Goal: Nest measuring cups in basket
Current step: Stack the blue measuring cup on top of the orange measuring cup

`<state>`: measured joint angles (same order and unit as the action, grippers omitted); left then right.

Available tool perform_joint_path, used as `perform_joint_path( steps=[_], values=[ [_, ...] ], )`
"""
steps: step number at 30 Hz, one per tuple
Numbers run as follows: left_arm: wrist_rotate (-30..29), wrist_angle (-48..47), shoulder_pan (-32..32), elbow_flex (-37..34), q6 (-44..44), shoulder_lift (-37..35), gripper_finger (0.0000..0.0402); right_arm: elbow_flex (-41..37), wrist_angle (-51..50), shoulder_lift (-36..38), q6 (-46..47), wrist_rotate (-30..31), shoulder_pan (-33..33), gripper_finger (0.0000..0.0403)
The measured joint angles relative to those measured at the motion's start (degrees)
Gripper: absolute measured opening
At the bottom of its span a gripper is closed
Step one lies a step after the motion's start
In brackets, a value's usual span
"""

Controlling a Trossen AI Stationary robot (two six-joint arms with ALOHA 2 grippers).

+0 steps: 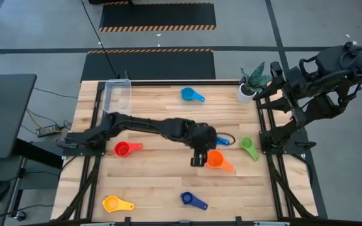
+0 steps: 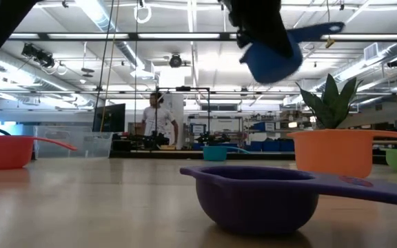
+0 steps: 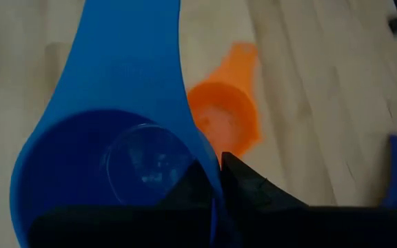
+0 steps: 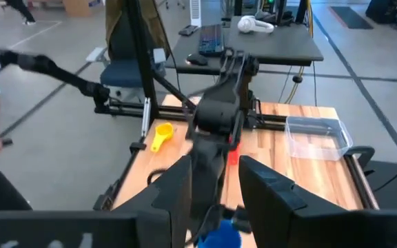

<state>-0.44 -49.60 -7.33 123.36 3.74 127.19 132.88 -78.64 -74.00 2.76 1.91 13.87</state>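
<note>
My left gripper (image 1: 207, 147) reaches out over the middle of the table and is shut on a mid-blue measuring cup (image 3: 109, 158), lifted high in the low view (image 2: 273, 54). An orange cup (image 1: 215, 160) stands on the table just below and beside it (image 3: 222, 117). More cups rest on the wood on their bases: red (image 1: 126, 149), yellow (image 1: 113, 203), dark blue (image 1: 189, 199), light blue (image 1: 190, 94), green (image 1: 247, 145). The clear basket (image 1: 118, 95) sits at the far left corner. My right gripper (image 4: 216, 189) is open, parked off the table's far right corner. My left gripper pinches the blue cup's wall at the rim (image 3: 200, 153), about a quarter turn round from the handle, with one finger (image 3: 188, 184) inside the bowl and one (image 3: 250, 184) outside. The cup is lifted clear of the table, and its handle (image 2: 322, 29) points away from the fingers.
A white pot with a green plant (image 1: 251, 85) stands at the table's far right corner. A person (image 2: 158, 118) stands in the room beyond the far edge. Bare wood lies between the red cup and the basket.
</note>
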Motion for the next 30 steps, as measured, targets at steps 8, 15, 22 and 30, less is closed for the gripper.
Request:
perform_joint_path(
  steps=[8,15,22,30],
  values=[
    [8.97,5.47,-2.02,-0.06,7.64,3.47,0.002,0.0,0.2,-0.61,0.62,0.02,0.0,0.0129],
    [8.37,9.38,-1.5,0.15,14.03,5.11,0.002,0.0,0.22,-1.19,0.59,0.01,0.0,0.0129],
    [7.83,9.36,-1.59,0.01,14.97,7.9,0.002,0.0,0.61,-1.57,0.55,0.0,-0.01,0.0129],
    [6.03,11.24,-2.55,0.06,14.69,10.49,0.002,0.0,0.84,-2.06,0.57,0.0,0.0,0.0129]
  ],
)
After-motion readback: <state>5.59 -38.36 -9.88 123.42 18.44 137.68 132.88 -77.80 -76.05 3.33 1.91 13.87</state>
